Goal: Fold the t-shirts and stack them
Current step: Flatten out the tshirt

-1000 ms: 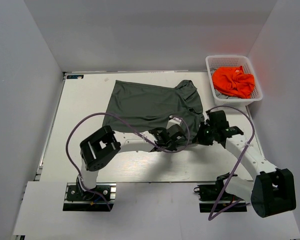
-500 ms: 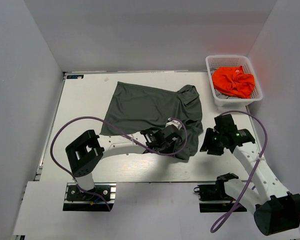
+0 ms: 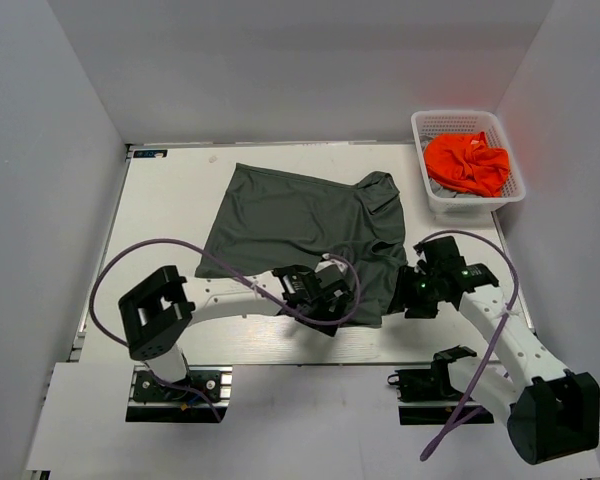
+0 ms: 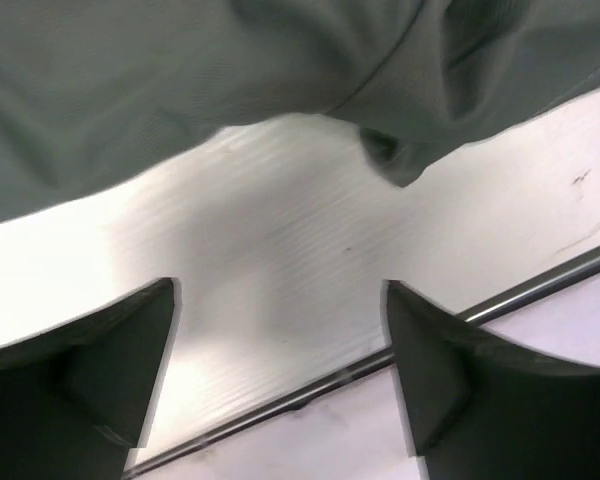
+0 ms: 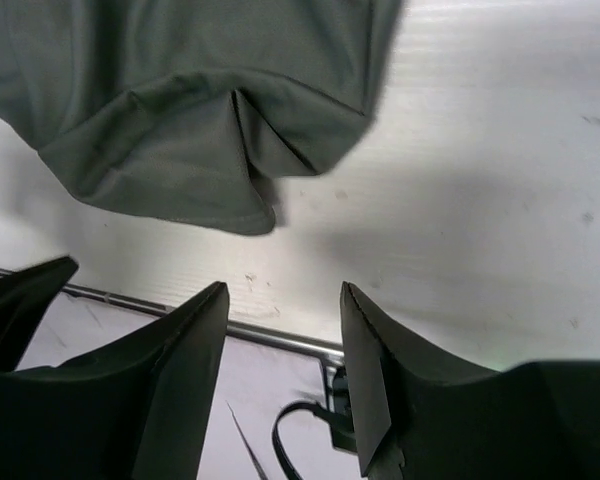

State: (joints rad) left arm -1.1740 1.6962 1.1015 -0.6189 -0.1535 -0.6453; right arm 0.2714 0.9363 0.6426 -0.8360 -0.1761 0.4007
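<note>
Both grippers sit at the near-right corner of the olive-grey shirt (image 3: 300, 215), which lies spread on the tabletop (image 3: 170, 200), its long axis running left to right and slanting nearer toward the right. The left gripper (image 3: 325, 300) hovers at the near hem, fingers apart and holding nothing; in its wrist view the fabric edge lies just beyond them. The right gripper (image 3: 412, 290), fingers likewise spread and empty, sits just beside the corner, the cloth to its left. That corner is bunched and creased and a sleeve is crumpled at the far right, while the rest lies fairly flat. The orange shirt (image 3: 467, 162) sits heaped in the basket (image 3: 460, 116) at the far right, well apart.
</note>
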